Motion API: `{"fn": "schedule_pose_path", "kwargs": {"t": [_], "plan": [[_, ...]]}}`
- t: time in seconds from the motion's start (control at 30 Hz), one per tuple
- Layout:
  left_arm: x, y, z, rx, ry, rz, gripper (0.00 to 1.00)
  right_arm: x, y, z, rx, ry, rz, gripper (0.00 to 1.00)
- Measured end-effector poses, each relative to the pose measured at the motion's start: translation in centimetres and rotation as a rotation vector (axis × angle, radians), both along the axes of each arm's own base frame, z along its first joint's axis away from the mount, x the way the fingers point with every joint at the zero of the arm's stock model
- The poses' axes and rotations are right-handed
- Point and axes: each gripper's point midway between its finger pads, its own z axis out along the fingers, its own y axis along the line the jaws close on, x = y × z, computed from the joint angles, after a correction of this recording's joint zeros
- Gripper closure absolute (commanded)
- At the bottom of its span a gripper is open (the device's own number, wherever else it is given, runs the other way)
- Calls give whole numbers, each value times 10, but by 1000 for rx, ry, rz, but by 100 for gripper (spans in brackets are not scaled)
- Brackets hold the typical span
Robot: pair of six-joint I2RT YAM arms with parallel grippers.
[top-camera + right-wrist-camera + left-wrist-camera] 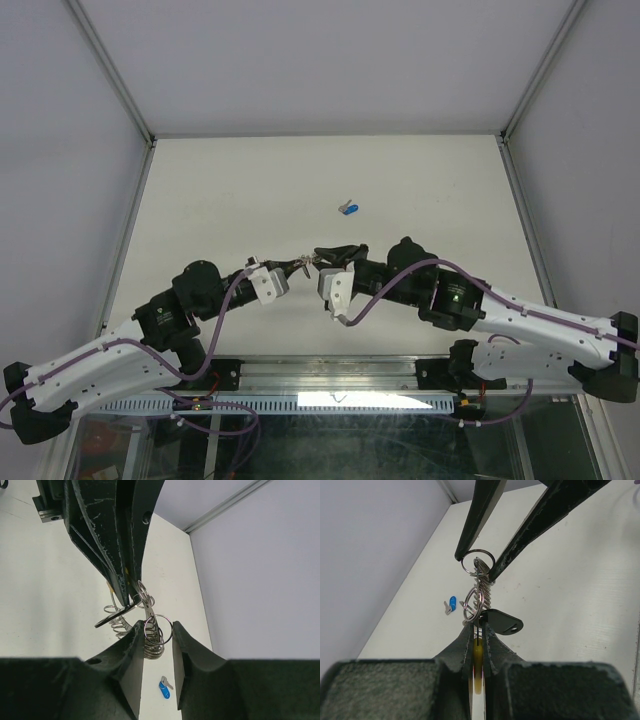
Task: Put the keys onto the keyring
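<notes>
Left gripper (297, 267), right gripper (322, 257) tip to tip, keyring (303, 265) and keys (312, 260) between; blue-headed key (349, 209) lies just beyond them.

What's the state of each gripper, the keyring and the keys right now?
left gripper: fingers shut on the keyring's yellow segment.
right gripper: fingers opening around the small split ring at the keyring's far end.
keyring: off the table, held by the left gripper.
blue-headed key: loose on the table, not threaded.
black tag: hanging off the keyring beside the left fingers.
</notes>
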Motion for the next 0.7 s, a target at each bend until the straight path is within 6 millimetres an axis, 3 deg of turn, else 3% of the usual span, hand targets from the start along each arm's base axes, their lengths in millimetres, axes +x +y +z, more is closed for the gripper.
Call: {"fn": "schedule_pose_path", "kwargs": {"t": [0.37,0.53,0.7], "plan": [[4,2,-7,25,12,24,100,7,3,-4,8,56,-55,71],[4,2,-7,25,12,24,100,6,3,-2,30,103,-66,57],[4,2,-7,25,12,23,100,-8,3,6,68,146,-5,52]]}}
